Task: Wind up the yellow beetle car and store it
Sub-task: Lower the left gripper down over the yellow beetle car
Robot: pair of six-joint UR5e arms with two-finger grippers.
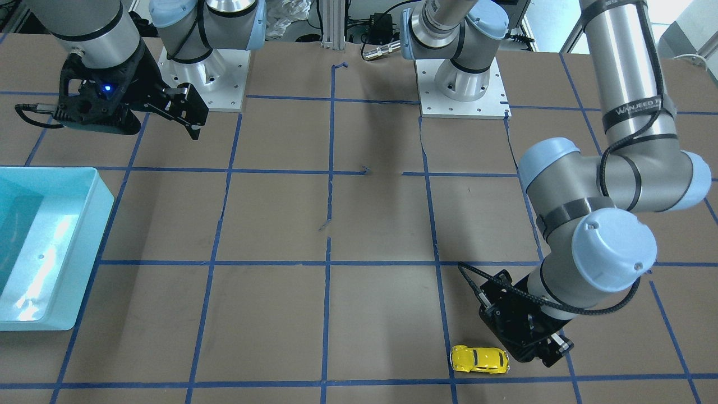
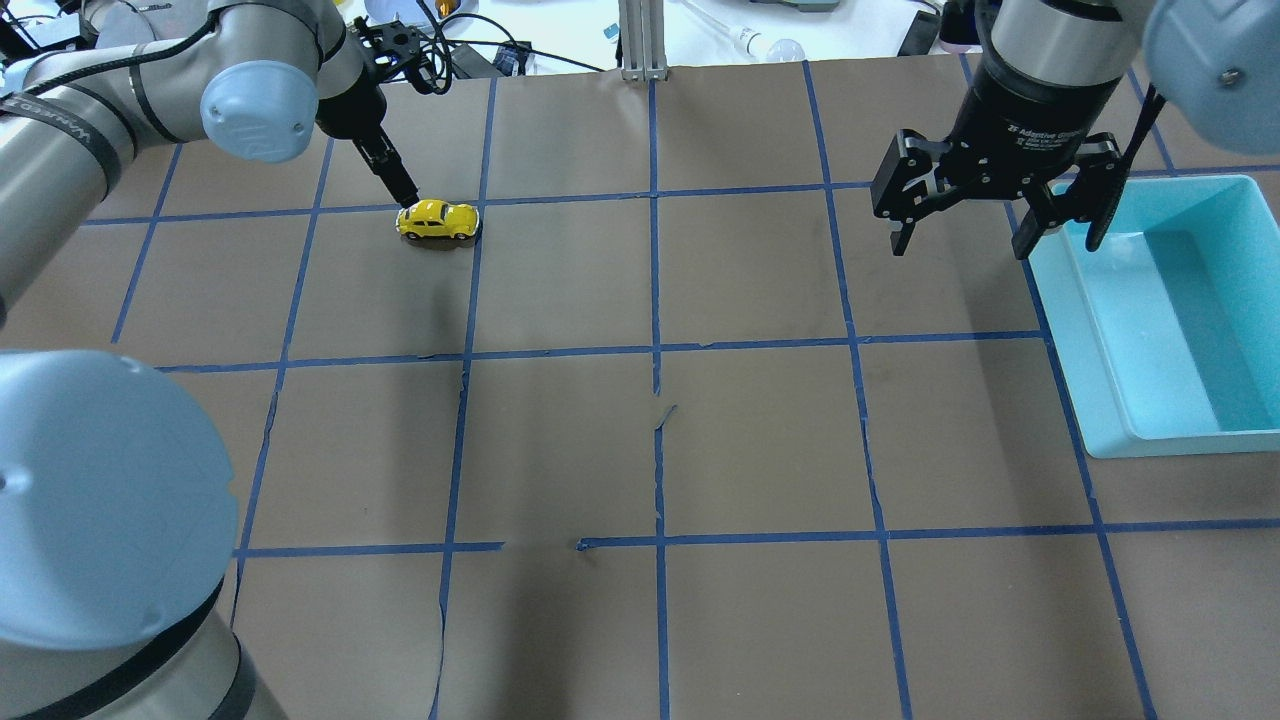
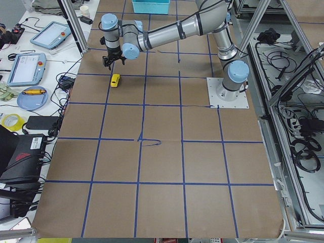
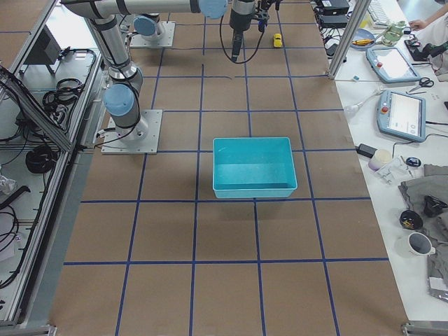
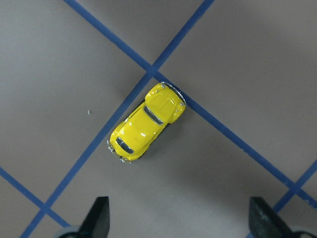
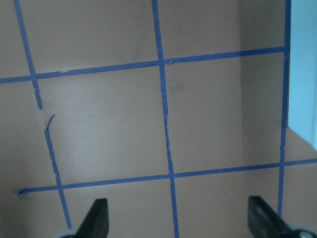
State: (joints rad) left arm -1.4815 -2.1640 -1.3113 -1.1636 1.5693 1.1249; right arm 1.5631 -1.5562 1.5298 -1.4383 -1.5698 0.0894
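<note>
Yellow beetle car sits on table by tape crossing, ungrasped, well apart from teal bin. Left gripper hovers over it, jaws spread (likely pre-grasp). Right gripper spread, empty, beside bin.

Beetle car on table beside left claw; bin beside right claw.

brown paper covers the table, marked into squares by blue tape lines, torn in places. an open-topped teal plastic bin sits on it at the right edge of the overhead view. on a side bench lie a teach pendant, a blue plate and a yellow tape roll. an aluminium post stands at the far edge.
</note>
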